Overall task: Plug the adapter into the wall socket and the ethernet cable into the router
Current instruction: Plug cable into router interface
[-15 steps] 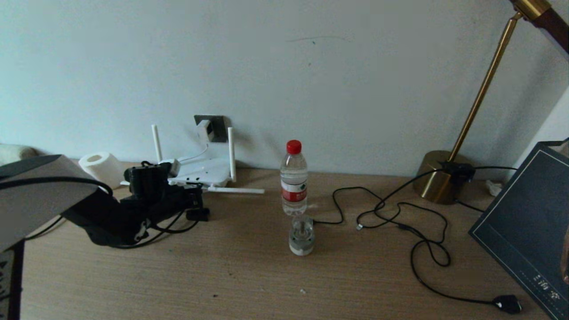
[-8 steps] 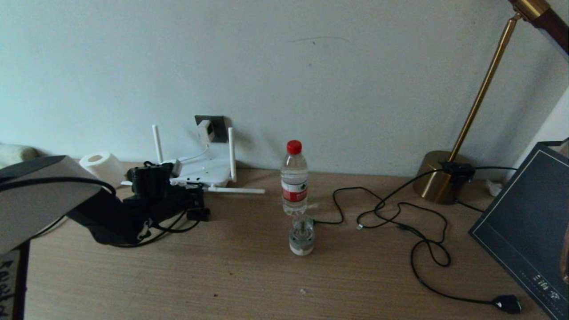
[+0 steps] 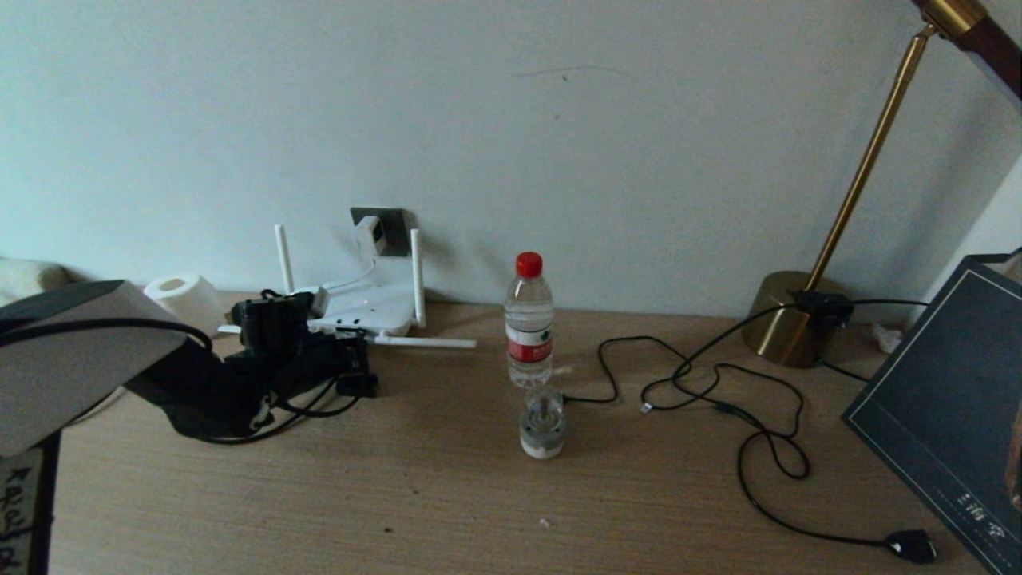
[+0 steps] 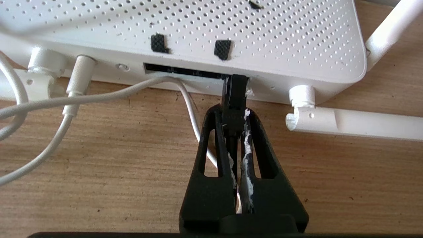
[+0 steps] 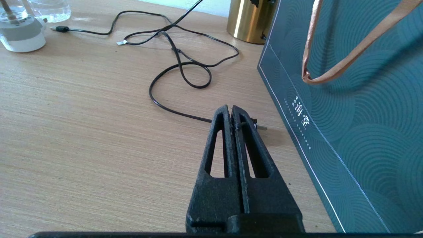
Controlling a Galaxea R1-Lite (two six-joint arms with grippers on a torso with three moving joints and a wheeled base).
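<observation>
The white router [image 3: 363,307] lies by the wall with two antennas [image 3: 414,275] up. Above it the white adapter [image 3: 369,232] sits in the dark grey wall socket [image 3: 390,228], and its thin white cord [image 4: 99,96] runs to the router [image 4: 205,33]. My left gripper [image 4: 233,112] is shut on the black connector of the ethernet cable [image 4: 234,96], whose front end meets the end of the router's dark port row. How deep it sits is hidden. In the head view the left gripper [image 3: 354,345] is at the router's near edge. My right gripper [image 5: 230,109] is shut and empty over the table.
A water bottle [image 3: 528,319] and a small jar [image 3: 542,431] stand mid-table. A black cable with a chunky plug [image 3: 913,546] loops toward the brass lamp base [image 3: 786,319]. A dark bag [image 5: 347,99] stands by the right gripper. A paper roll [image 3: 185,299] lies near the left arm.
My left arm has edged slightly forward toward the router, still gripping the connector. Nothing else has moved.
</observation>
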